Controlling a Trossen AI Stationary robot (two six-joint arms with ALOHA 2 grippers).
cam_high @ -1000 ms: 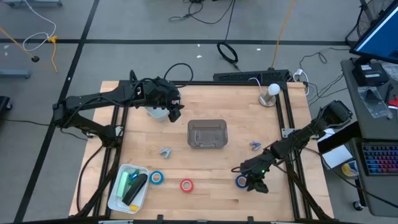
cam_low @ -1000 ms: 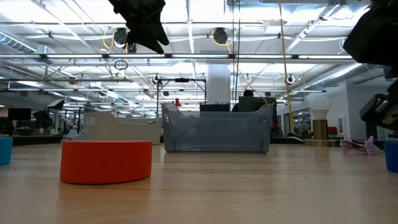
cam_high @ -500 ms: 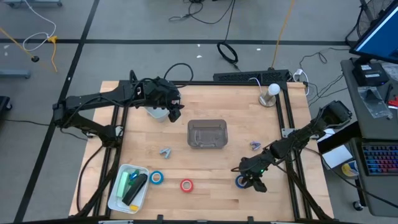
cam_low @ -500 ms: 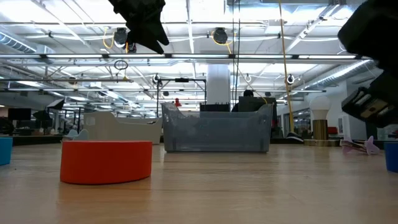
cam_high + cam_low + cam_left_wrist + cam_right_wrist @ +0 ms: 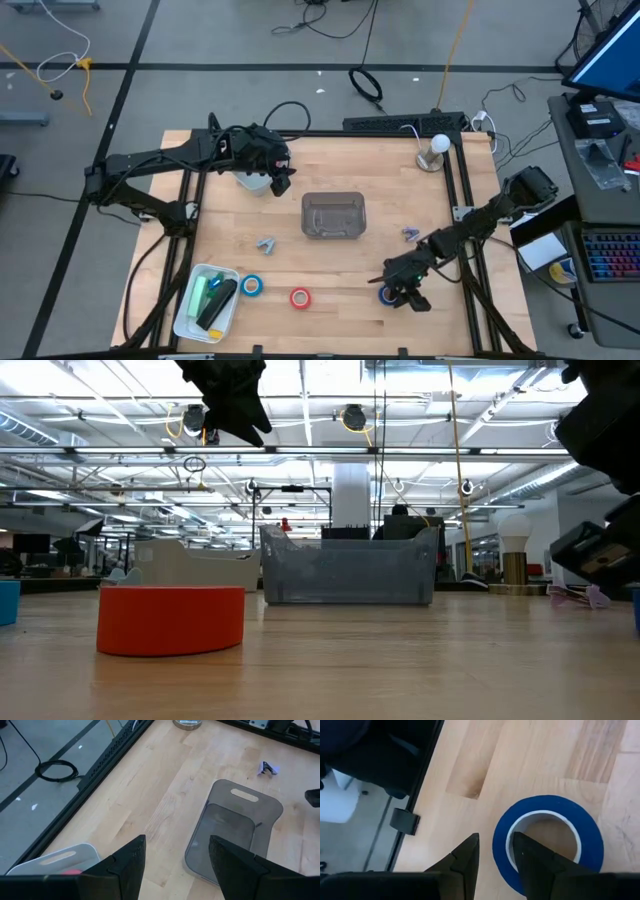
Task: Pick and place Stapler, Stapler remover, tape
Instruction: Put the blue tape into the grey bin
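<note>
My right gripper is open, low over a blue tape roll lying flat near the table's near right. One finger stands outside the ring; the other is over its core. A second blue roll and a red roll lie flat near the front edge. Two stapler removers, one grey and one purple, rest on the wood. A green and a black stapler lie in a white tray. My left gripper hangs open and still, high at the far left. My right gripper comes down slanting from the table's right side, with the roll's wall between its two fingers. Whether either finger touches the roll, I cannot tell. The roll lies flat on the table.
A clear grey bin stands mid-table. A white bin sits below my left gripper, and the white tray is at the near left corner. A lamp stands at the far right. Black frame rails run along the table's sides.
My right gripper has sunk toward the blue roll at the near right and has rolled about its own pointing line. The gap between its fingers has stayed the same. The roll has shifted slightly.
</note>
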